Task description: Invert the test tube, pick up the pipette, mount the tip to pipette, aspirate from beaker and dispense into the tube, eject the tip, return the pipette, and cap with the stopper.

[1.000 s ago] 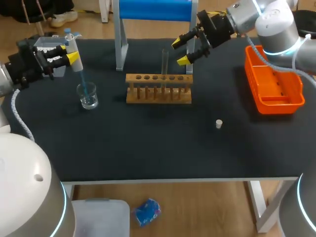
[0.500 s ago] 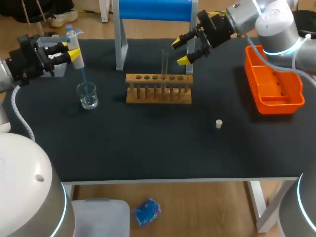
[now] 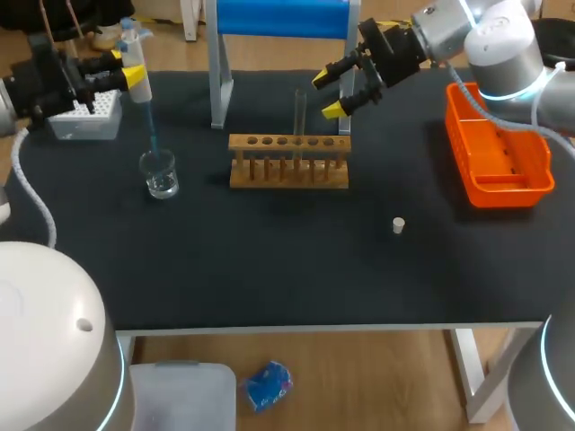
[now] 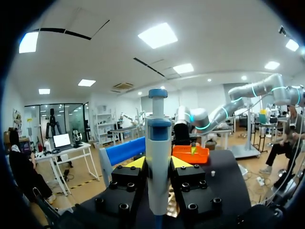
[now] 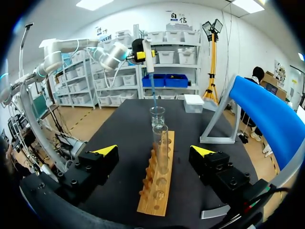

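My left gripper (image 3: 128,75) is shut on the white pipette (image 3: 133,52), holding it upright at the table's far left. The pipette's blue tip (image 3: 149,126) points down, its end at about the rim of the glass beaker (image 3: 161,176). In the left wrist view the pipette (image 4: 158,157) stands between the fingers (image 4: 136,162). The test tube (image 3: 299,115) stands upright in the wooden rack (image 3: 287,163). Behind the rack my right gripper (image 3: 335,90) is open, and its wrist view shows the tube (image 5: 160,142) ahead between the spread fingers (image 5: 106,150). The small stopper (image 3: 399,225) lies on the mat.
A white tip box (image 3: 86,117) sits at the far left corner, just under my left arm. An orange bin (image 3: 496,154) stands at the right edge. A blue-topped metal stand (image 3: 280,20) rises behind the rack.
My left arm has risen and drawn back with the pipette, lifting its blue tip up out of the beaker. The right arm has kept still.
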`<state>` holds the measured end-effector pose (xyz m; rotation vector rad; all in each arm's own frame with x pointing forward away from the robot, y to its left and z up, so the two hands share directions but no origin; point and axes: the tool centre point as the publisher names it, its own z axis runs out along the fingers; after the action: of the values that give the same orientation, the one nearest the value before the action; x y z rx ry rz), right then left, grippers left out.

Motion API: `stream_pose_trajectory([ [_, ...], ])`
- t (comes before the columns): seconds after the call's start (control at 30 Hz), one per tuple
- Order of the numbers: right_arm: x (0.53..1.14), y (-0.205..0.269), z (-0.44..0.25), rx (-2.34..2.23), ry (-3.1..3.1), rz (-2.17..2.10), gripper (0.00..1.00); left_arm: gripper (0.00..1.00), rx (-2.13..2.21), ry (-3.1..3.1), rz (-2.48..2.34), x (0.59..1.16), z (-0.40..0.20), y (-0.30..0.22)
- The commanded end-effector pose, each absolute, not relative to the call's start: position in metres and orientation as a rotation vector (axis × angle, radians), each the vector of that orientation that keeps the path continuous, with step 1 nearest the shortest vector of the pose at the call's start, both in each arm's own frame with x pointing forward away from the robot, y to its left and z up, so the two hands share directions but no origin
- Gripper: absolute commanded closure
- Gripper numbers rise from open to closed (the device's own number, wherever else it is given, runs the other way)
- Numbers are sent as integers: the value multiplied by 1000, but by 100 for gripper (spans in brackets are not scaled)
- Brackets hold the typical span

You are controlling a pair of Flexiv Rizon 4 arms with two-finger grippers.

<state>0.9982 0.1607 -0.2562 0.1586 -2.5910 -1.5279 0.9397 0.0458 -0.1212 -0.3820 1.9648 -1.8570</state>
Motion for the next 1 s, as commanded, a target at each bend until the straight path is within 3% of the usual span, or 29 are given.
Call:
stream_pose_trajectory([
  [0.03, 999, 160, -255, 162, -2589, -1521, 0, 100, -388, 2007, -1797, 935, -80, 38],
  [0.53, 999, 160, -255, 162, -2589, -1521, 0, 100, -20, 2046, -1827, 935, 42, -55],
  [1.0, 999, 160, -255, 162, -2589, -1521, 0, 100, 143, 2110, -1905, 943, 58, -136],
])
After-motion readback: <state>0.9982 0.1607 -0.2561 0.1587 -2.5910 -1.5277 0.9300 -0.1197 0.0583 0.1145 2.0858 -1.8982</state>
